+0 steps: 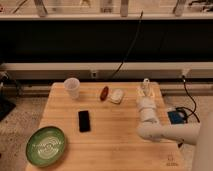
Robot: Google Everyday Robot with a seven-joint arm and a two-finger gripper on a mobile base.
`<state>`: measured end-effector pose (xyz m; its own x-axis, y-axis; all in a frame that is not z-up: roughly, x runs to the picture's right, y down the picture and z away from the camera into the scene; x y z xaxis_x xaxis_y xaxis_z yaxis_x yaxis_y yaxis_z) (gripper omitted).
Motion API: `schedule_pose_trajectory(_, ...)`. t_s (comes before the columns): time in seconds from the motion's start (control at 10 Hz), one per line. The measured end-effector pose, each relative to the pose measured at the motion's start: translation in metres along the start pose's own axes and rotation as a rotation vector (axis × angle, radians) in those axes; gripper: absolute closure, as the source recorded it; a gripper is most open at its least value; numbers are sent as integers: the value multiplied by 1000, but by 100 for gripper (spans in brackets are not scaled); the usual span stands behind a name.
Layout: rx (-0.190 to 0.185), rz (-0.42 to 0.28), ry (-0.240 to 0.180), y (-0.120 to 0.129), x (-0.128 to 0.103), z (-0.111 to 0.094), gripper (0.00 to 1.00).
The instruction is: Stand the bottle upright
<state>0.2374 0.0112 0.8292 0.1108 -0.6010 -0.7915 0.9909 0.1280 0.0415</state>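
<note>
one bottle (146, 86) at the right of centre in the frame, near the far edge of the bench (115, 135), cap pointing up. gripper (144, 94) sits right at its lower body; cannot tell how far, if at all, the fingers are spread. judgement: bottle looks near upright. best to settle the base flat, release slowly, then lift straight off. white cup (72, 87), phone (84, 121) and green plate (46, 146) lie well apart, to the left.

My pincer (145, 91) sits at the bottle (146, 86) near the desk's (110, 145) far right edge; my wrist hides the bottle's lower part. My arm is cut off at right.
</note>
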Motion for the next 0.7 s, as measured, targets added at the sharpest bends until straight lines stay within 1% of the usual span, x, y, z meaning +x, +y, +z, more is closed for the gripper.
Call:
schedule_pose_trajectory(0.2,-2,-5,3,0,-2,0,98)
schedule_pose_trajectory(0.3,-3,-6,4,-1,-4,0,93)
schedule_pose_trajectory(0.5,-7,-6,2,-2,-7,1,71)
schedule_pose_trajectory(0.6,-9,-7,0,-3,-8,2,61)
schedule_pose_trajectory(0.7,-11,-8,0,-3,-8,2,54)
